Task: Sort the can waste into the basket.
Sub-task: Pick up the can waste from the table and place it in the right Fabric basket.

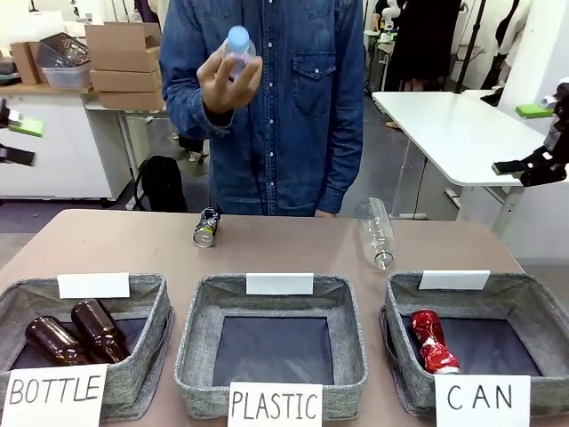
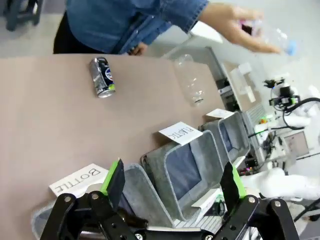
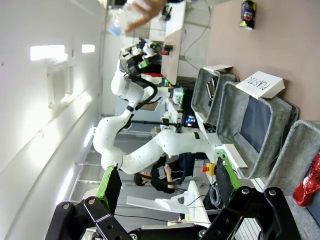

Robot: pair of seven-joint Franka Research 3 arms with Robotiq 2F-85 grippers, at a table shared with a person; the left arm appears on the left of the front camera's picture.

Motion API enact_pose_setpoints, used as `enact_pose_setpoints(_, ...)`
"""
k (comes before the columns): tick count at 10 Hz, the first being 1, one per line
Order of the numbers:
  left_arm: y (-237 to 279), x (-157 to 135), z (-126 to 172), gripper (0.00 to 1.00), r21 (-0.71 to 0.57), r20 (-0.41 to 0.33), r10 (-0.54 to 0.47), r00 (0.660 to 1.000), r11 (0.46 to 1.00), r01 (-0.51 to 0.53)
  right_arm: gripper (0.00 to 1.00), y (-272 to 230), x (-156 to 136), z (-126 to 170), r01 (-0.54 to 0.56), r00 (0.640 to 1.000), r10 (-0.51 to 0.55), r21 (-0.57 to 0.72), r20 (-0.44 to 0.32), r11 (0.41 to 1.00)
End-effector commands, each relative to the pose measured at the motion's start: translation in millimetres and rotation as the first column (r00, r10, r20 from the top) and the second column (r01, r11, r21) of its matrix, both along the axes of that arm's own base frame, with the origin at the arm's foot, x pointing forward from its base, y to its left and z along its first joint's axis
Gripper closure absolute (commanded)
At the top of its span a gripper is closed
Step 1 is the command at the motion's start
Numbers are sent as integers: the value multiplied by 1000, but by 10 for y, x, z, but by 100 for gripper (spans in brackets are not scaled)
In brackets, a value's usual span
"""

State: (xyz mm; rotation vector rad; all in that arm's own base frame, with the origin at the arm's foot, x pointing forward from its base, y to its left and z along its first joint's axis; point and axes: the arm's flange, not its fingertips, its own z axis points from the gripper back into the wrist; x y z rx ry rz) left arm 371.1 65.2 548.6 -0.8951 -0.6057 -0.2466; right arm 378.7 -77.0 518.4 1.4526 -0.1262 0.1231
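A dark can (image 1: 206, 227) with yellow-green print lies on its side at the table's far edge, in front of the person; it also shows as the dark can (image 2: 102, 76) and the dark can (image 3: 248, 14). A crushed red can (image 1: 433, 341) lies in the grey basket (image 1: 533, 307) signed "CAN" at the front right, seen again as the red can (image 3: 309, 182). My left gripper (image 1: 20, 142) hangs open off the table's left side, empty between its fingers (image 2: 115, 180). My right gripper (image 1: 524, 140) is open and empty, high at the far right.
The person holds up a clear plastic bottle (image 1: 238, 49) with a blue cap. Another clear bottle (image 1: 376, 233) lies on the table right of centre. The "PLASTIC" basket (image 1: 200, 334) stands in the middle. The "BOTTLE" basket (image 1: 151, 334) at the left holds two brown bottles (image 1: 80, 334).
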Motion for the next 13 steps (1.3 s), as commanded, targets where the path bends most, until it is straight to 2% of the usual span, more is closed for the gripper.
enact_pose_setpoints(1, 101, 165, 96, 0, 24, -43, 26, 999, 999, -25, 0, -16, -17, 1, -18, 999, 18, -9, 28, 1000)
enact_pose_setpoints(3, 192, 177, 54, 0, 35, -50, 76, 996, 997, -74, 0, -16, -17, 1, -18, 999, 18, -9, 28, 1000)
enact_pose_setpoints(6, 641, -97, 93, 0, -43, -34, 150, 988, 988, -151, 0, -16, -17, 1, -18, 999, 18, -9, 28, 1000)
enact_pose_setpoints(13, 426, 91, -4, 0, 1, -61, 91, 994, 996, -91, 0, -16, -17, 1, -18, 999, 18, -9, 28, 1000)
